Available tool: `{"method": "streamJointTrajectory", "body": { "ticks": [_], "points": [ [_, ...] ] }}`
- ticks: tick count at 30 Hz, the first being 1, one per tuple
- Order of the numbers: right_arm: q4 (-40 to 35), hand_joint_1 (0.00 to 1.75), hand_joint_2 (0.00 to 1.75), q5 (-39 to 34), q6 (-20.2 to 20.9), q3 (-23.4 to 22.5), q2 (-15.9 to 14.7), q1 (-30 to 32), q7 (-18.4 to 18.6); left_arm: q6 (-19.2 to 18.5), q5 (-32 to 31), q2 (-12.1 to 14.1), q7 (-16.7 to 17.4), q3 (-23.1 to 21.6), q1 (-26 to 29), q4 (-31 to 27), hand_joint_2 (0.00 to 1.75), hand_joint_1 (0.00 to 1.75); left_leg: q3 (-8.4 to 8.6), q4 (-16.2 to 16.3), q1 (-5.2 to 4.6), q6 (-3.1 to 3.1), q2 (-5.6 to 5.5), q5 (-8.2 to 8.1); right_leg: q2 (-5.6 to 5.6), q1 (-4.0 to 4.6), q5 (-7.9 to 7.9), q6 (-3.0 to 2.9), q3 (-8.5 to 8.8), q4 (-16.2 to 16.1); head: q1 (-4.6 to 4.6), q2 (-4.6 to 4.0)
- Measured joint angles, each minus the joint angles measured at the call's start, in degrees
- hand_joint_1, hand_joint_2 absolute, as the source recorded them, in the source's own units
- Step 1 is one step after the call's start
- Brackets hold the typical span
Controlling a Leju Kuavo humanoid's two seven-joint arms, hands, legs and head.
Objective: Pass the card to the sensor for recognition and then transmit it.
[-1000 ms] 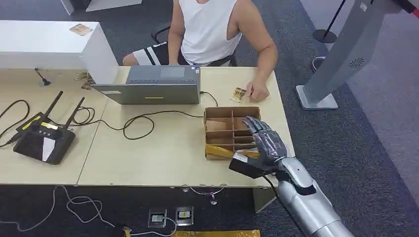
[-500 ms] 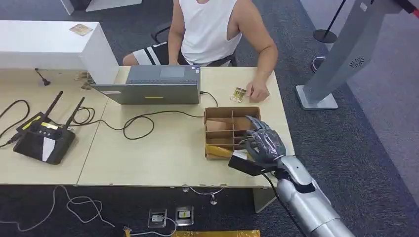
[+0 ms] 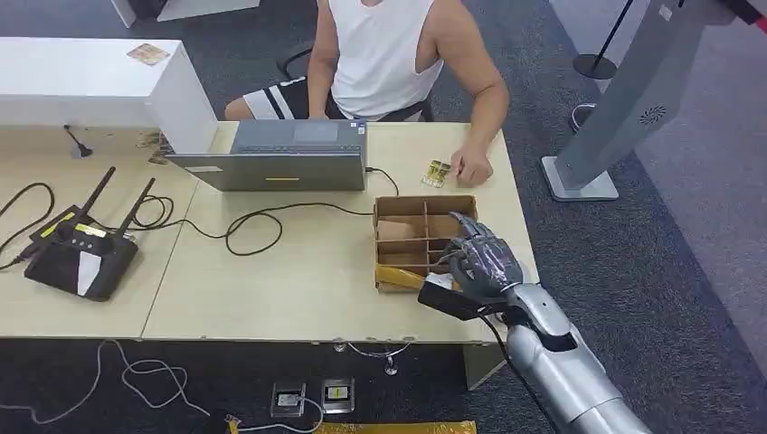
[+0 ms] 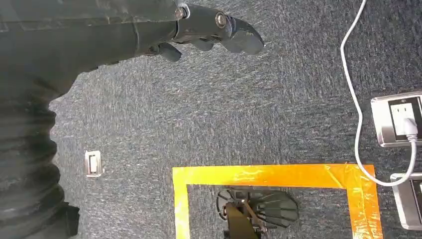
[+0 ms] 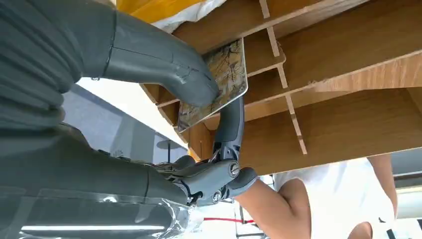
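My right hand hovers over the near right part of a wooden divided box on the desk. In the right wrist view the thumb and a finger pinch a card with a patterned face, just above the box's compartments. My left hand hangs over the carpet with fingers loosely curled, holding nothing. A tall grey sensor stand rises on the floor to the right of the desk.
A person in a white top sits behind the desk, one hand resting by small gold items. A laptop, cables and a black router lie on the desk. Yellow floor tape and power sockets lie below.
My right hand's fingers have closed from spread to curled over the box, and the hand has dropped slightly. Everything else is still.
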Motion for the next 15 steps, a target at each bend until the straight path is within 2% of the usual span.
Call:
{"method": "streamJointTrajectory", "body": {
  "ticks": [2,3,4,15],
  "points": [
    [0.0,1.75,1.75,0.0,0.0,0.0,0.0,0.0,0.0,0.0,0.0,0.0,0.0,0.0,0.0,0.0,1.75,0.00,0.00,0.0,0.00,0.00,0.00,0.00,0.00,0.00,0.00,0.00,0.00,0.0,0.00,0.00],
    [0.0,0.75,1.75,0.0,0.0,0.0,0.0,0.0,0.0,0.0,0.0,0.0,0.0,0.0,0.0,0.0,1.75,0.00,0.00,0.0,0.00,0.00,0.00,0.00,0.00,0.00,0.00,0.00,0.00,0.0,0.02,0.00],
    [0.0,0.00,1.75,0.0,0.0,0.0,0.0,0.0,0.0,0.0,0.0,0.0,0.0,0.0,0.0,0.0,1.75,0.00,0.00,0.0,0.00,0.00,0.00,0.00,0.00,0.00,0.00,0.00,0.00,0.0,0.00,0.00],
    [0.0,0.00,1.75,0.0,0.6,0.3,0.0,0.1,0.7,0.1,0.0,0.0,0.0,0.0,0.0,0.0,1.75,0.00,0.00,0.0,0.00,0.00,0.01,0.00,0.02,0.00,0.00,0.00,-0.01,0.0,0.00,0.00]
  ]
}}
